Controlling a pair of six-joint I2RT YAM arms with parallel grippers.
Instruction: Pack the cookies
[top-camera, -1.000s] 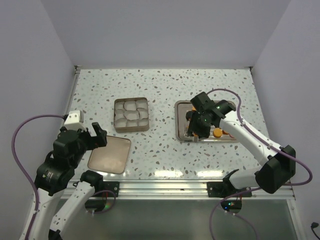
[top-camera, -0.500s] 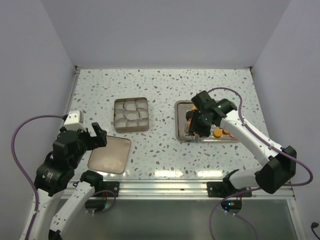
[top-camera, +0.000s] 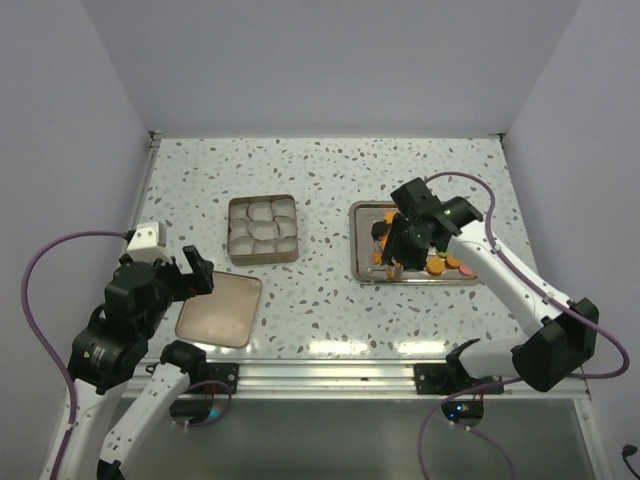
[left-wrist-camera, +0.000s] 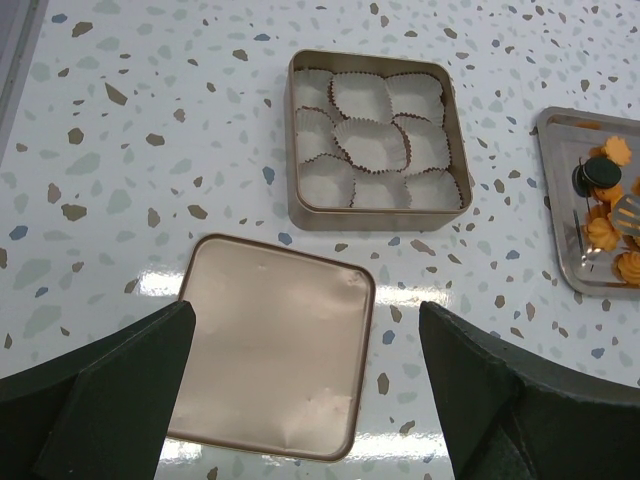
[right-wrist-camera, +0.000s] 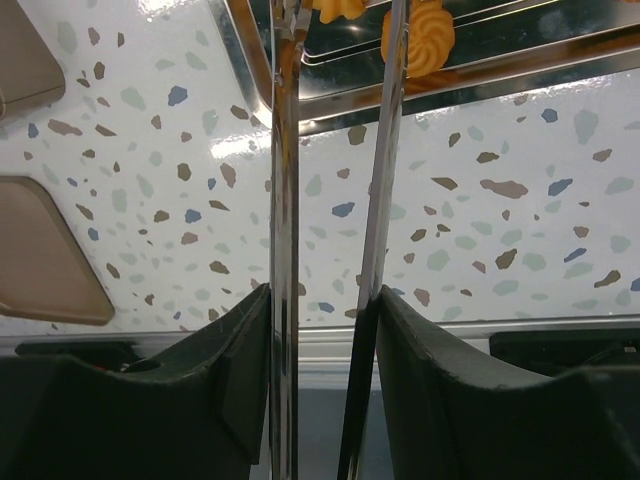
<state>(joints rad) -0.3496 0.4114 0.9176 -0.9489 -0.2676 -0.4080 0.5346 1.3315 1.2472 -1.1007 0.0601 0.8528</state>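
Observation:
The cookies (top-camera: 438, 264) are small, mostly orange discs lying in a steel tray (top-camera: 360, 245) at the right; the left wrist view shows the cookies (left-wrist-camera: 605, 230) with a dark one among them. My right gripper (top-camera: 405, 235) is shut on a pair of metal tongs (right-wrist-camera: 285, 150), whose tips reach over the tray's left part. An orange cookie (right-wrist-camera: 417, 35) lies by the tong tips. Another sits between the tips at the frame's edge; I cannot tell whether it is gripped. My left gripper (left-wrist-camera: 305, 330) hangs open above the tin's lid (left-wrist-camera: 270, 340).
A square gold tin (top-camera: 263, 229) lined with white paper cups (left-wrist-camera: 370, 145) stands at the table's middle left. Its flat lid (top-camera: 220, 308) lies near the front edge, under the left arm. The tray's rim (right-wrist-camera: 450, 75) rises just past the tongs.
My right gripper with the tongs has shifted slightly right and back over the tray. The left arm has not moved.

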